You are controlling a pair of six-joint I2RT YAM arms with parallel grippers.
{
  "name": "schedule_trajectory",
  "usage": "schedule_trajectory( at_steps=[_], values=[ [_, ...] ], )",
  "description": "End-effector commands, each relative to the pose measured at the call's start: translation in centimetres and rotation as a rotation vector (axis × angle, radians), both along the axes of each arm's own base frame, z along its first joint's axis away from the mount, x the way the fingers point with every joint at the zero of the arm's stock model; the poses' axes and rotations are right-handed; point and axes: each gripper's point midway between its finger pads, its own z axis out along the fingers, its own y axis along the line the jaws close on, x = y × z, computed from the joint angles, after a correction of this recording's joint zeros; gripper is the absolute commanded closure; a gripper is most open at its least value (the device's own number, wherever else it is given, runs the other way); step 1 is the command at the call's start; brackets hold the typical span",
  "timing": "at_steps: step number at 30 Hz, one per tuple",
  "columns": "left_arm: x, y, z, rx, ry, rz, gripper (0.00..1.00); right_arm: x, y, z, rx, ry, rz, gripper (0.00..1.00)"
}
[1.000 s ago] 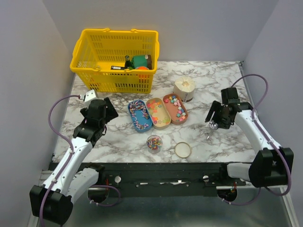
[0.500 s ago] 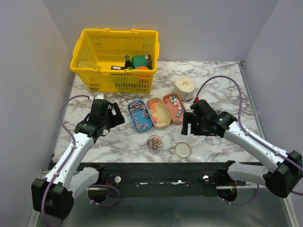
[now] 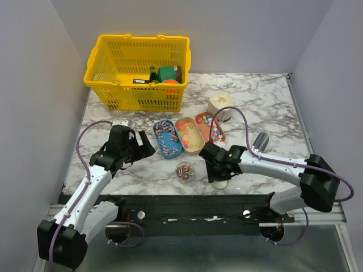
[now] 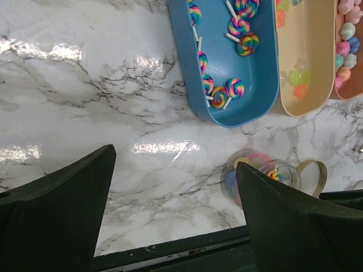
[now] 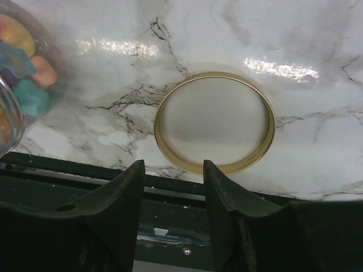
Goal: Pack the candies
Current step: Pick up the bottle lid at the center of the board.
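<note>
Marble-patterned worktop [image 3: 261, 102] fills my feed, with plain grey walls closing it in on three sides. At the far left corner sits a yellow basket [image 3: 136, 96] with a few goods in it. Three oval trays lie side by side in the middle of the worktop: a blue tray [image 4: 258, 85] of swirled lollipops [image 4: 248, 42], a beige tray [image 4: 300, 51] with a few pale star-shaped sweets, and a brown tray [image 3: 198, 118]. A cream pot [image 3: 220, 105] stands just beyond the brown tray, toward the far edge.

The candies [image 4: 346, 45] I am after are heaped in the brown tray, pink, blue and orange. More of them are in a small clear jar [image 3: 185, 170] that stands uncapped close to the near edge, about midway along it. Its gold-rimmed lid [image 5: 214, 122] lies flat on the worktop just right of the jar, also by the near edge.

My left gripper [image 4: 176, 157] hovers over the worktop left of the blue tray, fingers spread as wide as they go and holding nothing. From its camera I see the jar and lid past the right fingertip.

My right gripper [image 5: 173, 164] is down low over the near edge, pointing at the lid. Its fingers are partly apart with a narrow gap between them, and nothing is in that gap. The lid's near rim lies just past the fingertips; I cannot tell whether they touch it.
</note>
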Motion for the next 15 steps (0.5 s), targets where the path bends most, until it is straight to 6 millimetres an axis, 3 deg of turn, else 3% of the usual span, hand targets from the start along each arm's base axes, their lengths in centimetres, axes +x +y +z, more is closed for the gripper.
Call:
schedule_trajectory(
  at_steps=[1,8,15],
  values=[
    [-0.6,-0.8,-0.5,-0.022,0.039,-0.021,0.01,0.8,0.8,-1.3,-0.016,-0.051,-0.016,0.48],
    [1.3,-0.9,1.2,-0.015,-0.057,0.003,0.01,1.0,0.2,-4.6,-0.080,-0.093,-0.031,0.56],
    [2.1,-0.6,1.5,-0.018,-0.072,0.055,0.01,0.1,-0.6,-6.9,-0.137,-0.106,-0.019,0.74]
  ],
)
